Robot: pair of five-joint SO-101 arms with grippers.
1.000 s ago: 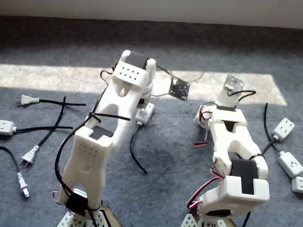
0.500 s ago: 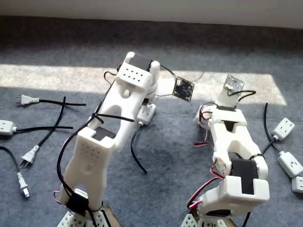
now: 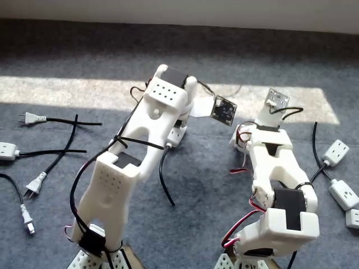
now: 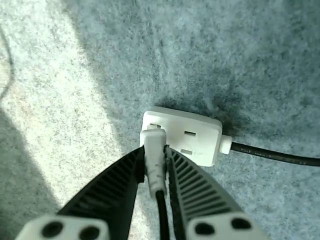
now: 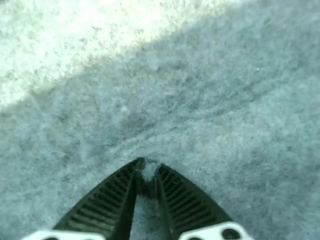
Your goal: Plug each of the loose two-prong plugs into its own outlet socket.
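My left gripper (image 4: 154, 152) is shut on a white two-prong plug (image 4: 153, 162), whose front end meets one socket of a white outlet block (image 4: 195, 142) lying on the grey carpet. The plug's black cord runs back between the fingers. From above, that outlet block (image 3: 177, 134) peeks out under the left arm's wrist. Three loose plugs on black cords lie at the far left (image 3: 28, 118) (image 3: 32, 186) (image 3: 27, 218). My right gripper (image 5: 147, 169) is shut just above bare carpet, holding nothing.
Another white outlet (image 3: 7, 149) sits at the left edge. Three outlets (image 3: 335, 151) (image 3: 343, 191) (image 3: 353, 217) lie along the right edge on black cords. A cord (image 3: 165, 185) trails from the left arm's outlet toward the front.
The left arm's wrist has shifted to the right and slightly toward the front with the plug in its grip. The right arm has kept still.
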